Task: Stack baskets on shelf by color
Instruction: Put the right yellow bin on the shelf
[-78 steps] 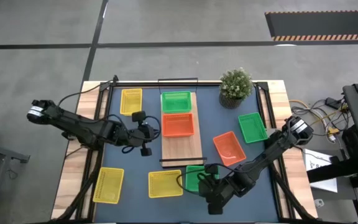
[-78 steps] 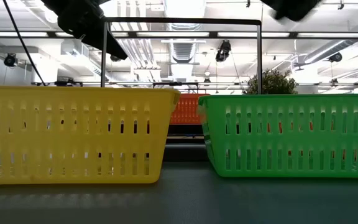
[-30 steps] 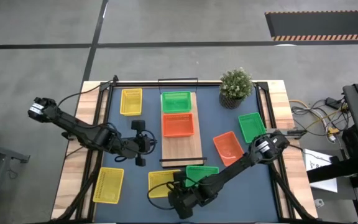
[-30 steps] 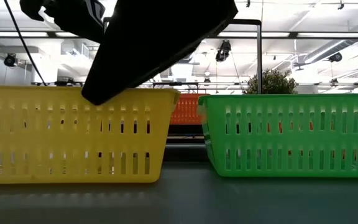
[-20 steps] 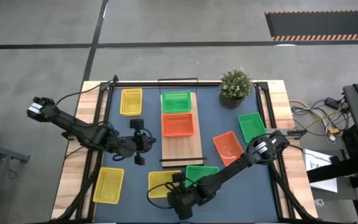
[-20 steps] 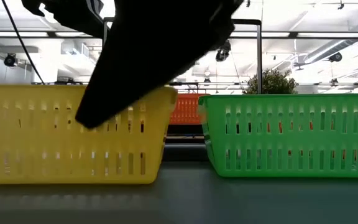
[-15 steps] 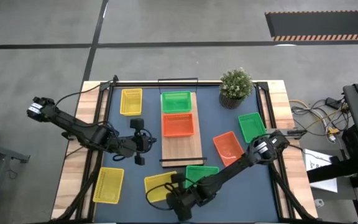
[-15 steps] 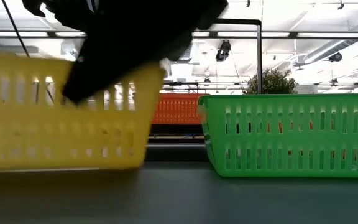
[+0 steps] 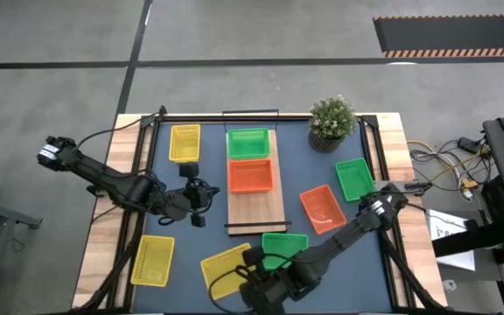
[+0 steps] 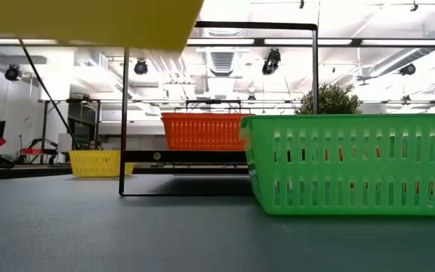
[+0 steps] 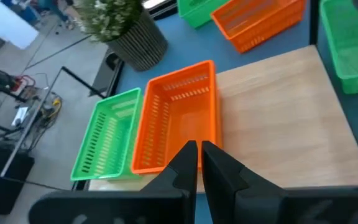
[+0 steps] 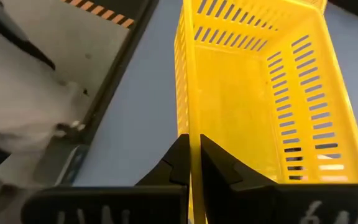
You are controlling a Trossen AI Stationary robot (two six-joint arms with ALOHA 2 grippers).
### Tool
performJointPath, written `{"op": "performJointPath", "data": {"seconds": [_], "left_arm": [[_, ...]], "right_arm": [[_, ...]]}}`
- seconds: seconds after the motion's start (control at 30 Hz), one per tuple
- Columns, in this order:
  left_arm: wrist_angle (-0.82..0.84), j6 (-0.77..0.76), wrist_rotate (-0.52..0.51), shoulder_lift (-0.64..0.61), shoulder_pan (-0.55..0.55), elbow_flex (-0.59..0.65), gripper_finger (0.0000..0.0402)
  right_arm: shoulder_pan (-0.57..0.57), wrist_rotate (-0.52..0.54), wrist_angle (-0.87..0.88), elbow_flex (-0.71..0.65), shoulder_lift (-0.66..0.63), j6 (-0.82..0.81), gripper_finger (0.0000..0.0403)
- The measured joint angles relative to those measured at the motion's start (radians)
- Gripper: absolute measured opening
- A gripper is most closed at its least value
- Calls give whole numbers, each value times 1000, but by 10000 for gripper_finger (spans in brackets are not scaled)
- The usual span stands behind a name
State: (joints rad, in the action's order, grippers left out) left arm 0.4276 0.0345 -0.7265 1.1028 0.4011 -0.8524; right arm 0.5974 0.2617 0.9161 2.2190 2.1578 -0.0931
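Note:
The shelf [image 9: 256,206] is a light-wood board holding a green basket [image 9: 248,142] and an orange basket [image 9: 250,175]. My right gripper [image 9: 250,275] is near the table's front edge, shut on a yellow basket [image 9: 226,268]. That basket is in the air, and the low view shows only its underside [image 10: 89,23]. A green basket [image 9: 284,246] rests on its base beside it. My left gripper [image 9: 203,196] hovers shut and empty just left of the shelf, pointing at the orange basket [image 11: 179,118]. My right gripper pinches the rim of one long side wall [image 12: 188,124] of the yellow basket, near that wall's right end, with one finger inside the basket and one outside. The fingers come from the table's right, slanting down, and lie along the wall. The basket is clear of the table, tilted.
Loose on the table lie a yellow basket [image 9: 185,143] at the far left, another yellow one [image 9: 151,261] at the near left, and an orange basket [image 9: 322,208] and a green basket [image 9: 354,179] at the right. A potted plant [image 9: 332,121] stands at the far right.
My right gripper has shut on the yellow basket's wall and gone up. The basket, which stood flat on the table beside the green one, is now lifted clear and has swung slightly askew, its left end nearer the front edge.

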Motion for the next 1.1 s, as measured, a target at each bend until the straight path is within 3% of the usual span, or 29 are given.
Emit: {"op": "performJointPath", "data": {"seconds": [0.23, 0.57, 0.77, 1.1], "left_arm": [[0, -2, -8, -15, 0, 3, 6], [0, -2, -7, -15, 0, 7, 6], [0, 2, -6, -15, 0, 7, 6], [0, 8, -6, -26, 0, 4, 6]], "right_arm": [[17, 27, 132, 98, -92, 21, 9], [15, 270, 284, 29, -275, 97, 9], [-15, 290, 264, -149, -428, 107, 9], [-86, 289, 48, -644, -745, 39, 9]]}}
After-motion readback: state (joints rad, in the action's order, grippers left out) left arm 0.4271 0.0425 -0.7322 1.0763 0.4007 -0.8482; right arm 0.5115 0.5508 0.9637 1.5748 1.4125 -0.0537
